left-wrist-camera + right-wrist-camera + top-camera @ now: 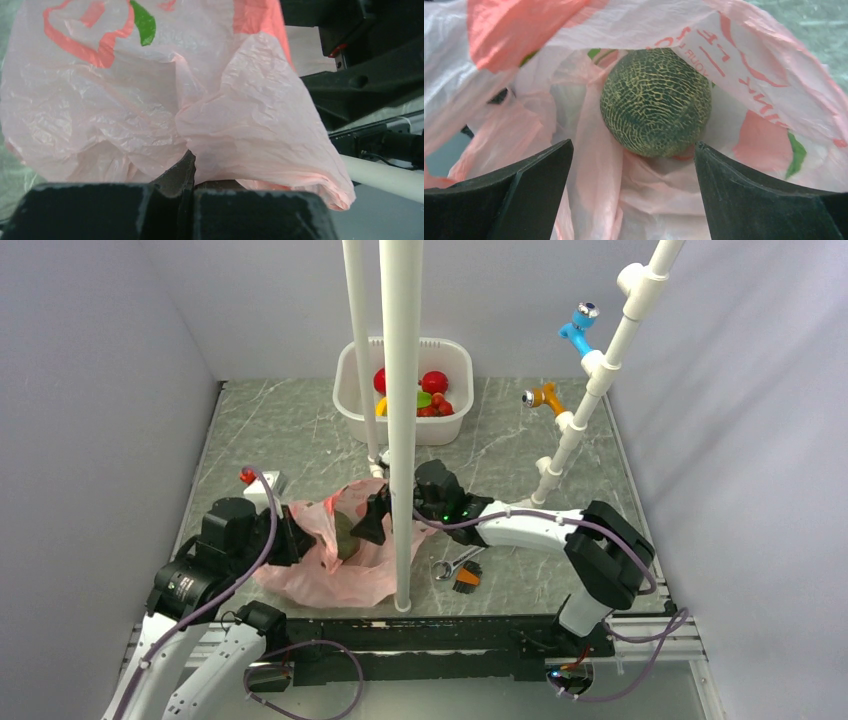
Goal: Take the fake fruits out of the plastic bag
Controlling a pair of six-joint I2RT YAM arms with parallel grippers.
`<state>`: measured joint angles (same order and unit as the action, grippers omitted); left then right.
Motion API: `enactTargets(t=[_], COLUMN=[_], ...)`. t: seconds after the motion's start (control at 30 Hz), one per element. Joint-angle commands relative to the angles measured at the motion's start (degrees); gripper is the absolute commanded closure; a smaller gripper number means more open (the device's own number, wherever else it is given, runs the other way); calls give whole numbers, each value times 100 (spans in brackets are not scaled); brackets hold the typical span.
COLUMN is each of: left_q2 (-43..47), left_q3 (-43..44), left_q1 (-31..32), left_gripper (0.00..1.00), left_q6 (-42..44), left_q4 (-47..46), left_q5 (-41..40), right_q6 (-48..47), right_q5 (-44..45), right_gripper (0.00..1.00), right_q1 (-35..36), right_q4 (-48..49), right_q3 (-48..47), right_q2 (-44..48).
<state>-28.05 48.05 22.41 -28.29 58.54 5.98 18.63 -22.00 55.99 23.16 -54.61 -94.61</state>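
- my left gripper (pixel 192 176) is clenched on a fold of the plastic bag (pixel 150 100). the bag lies by the near edge of the table (pixel 520 450), left of centre.
- my right gripper (pixel 633 145) is spread wide inside the bag mouth, fingers either side of the dull-green netted ball (pixel 655 100), not touching it.
- other fake fruits (pixel 428 392) sit in the white tub (pixel 347 370) at the far edge, so the ball is prob the last one in there. can't see the bag's bottom tho.
- risk: the ball is round & rests on loose film. if i close off-centre it'll likely squirt deeper in.
- risk: a pleat of film stands just beside the ball, between it and one finger. closing could pinch film w/ the ball and drag the whole bag up.
- risk: if the left pinch slips, the mouth prob collapses over my right fingers.
- around: orange-handled tools (pixel 462 572) just right of the bag by the near edge, small white box (pixel 265 485) toward the left edge, pipe rack (pixel 590 390) along the right edge.
- in the way: white poles (pixel 402 440) stand between bag & tub, so the carry to the far edge needs to go round them.
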Motion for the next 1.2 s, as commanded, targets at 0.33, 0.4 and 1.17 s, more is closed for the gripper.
enactTargets(t=[0.33,0.4,1.17], left_q2=[953,993,451], left_q3=[83,25,-248], left_q1=[8,2,9], left_gripper=[100,100,100], left_q6=[-660,-658,-1174], left_q4=[768,740,1085], left_q5=[-1472,-1445,-1501], right_q6=[-432,-572,-1001], right_q5=[2258,2585,3248], right_gripper=[0,0,1], right_q1=[1049,1175,203], right_q4=[-51,-118,197], right_q3=[-1135,-1326,415], right_q2=[-985,-1176,-148])
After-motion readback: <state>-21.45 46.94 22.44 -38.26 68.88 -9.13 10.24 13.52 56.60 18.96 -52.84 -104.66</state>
